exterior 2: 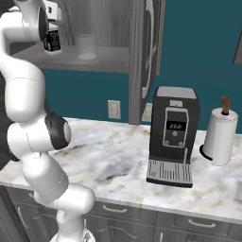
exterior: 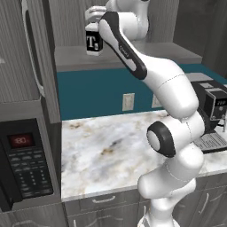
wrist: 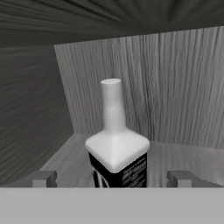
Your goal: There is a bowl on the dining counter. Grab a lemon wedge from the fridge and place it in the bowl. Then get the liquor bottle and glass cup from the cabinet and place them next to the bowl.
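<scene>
Left base view: bottle (exterior: pixel 94 42) upright on the cabinet shelf (exterior: pixel 75 57), arm reaching up to it, marble tabletop (exterior: pixel 111 146) far below. Right base view: bottle (exterior 2: pixel 52 41) just beside the wrist, glass cup (exterior 2: pixel 87 46) on the same shelf, off to the gripper's right. Hand view: gripper (wrist: pixel 112 178) spread wide, holding nothing, fingertips (wrist: pixel 43 178) flanking the bottle (wrist: pixel 116 151) standing between and just ahead.

You face a kitchen: marble worktop (exterior 2: pixel 118 156), microwave (exterior: pixel 24 164), coffee machine (exterior 2: pixel 172 137), paper towel roll (exterior 2: pixel 220 134), wood-grain cabinet (exterior: pixel 66 22)
</scene>
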Motion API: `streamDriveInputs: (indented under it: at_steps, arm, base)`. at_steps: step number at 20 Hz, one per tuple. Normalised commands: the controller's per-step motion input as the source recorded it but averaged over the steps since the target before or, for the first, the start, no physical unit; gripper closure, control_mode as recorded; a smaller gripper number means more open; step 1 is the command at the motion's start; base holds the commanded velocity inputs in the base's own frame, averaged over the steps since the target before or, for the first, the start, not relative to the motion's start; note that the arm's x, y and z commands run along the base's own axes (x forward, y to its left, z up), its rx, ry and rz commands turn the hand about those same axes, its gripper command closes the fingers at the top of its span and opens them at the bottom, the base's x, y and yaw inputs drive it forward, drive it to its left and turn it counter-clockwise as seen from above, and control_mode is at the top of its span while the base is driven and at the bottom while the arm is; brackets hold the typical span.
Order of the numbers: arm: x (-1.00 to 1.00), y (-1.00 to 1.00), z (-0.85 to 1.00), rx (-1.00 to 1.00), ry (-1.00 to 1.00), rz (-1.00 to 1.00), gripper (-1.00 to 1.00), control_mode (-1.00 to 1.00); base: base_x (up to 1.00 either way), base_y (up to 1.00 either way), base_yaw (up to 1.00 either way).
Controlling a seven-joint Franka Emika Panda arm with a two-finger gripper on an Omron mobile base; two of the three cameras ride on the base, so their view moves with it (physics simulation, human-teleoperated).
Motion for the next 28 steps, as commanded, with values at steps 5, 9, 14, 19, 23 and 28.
streamDriveInputs:
  at_steps: [5,9,14,19,23,28]
  arm:
    - [0.21,0.09,0.00,0.00,0.00,0.00,-1.00,-1.00]
    - [0.25,0.14,0.00,0.00,0.00,0.00,-1.00,-1.00]
    - [0.28,0.08,0.00,0.00,0.00,0.00,-1.00,-1.00]
    - [0.34,0.08,0.00,0.00,0.00,0.00,-1.00,-1.00]
    - [0.33,0.07,0.00,0.00,0.00,0.00,-1.00,-1.00]
    - [0.26,0.04,0.00,0.00,0.00,0.00,-1.00,-1.00]
  base:
    - [0.00,0.00,0.00]
    - [0.00,0.00,0.00]
    - [0.00,0.00,0.00]
    - [0.00,0.00,0.00]
    - [0.00,0.00,0.00]
    - [0.00,0.00,0.00]
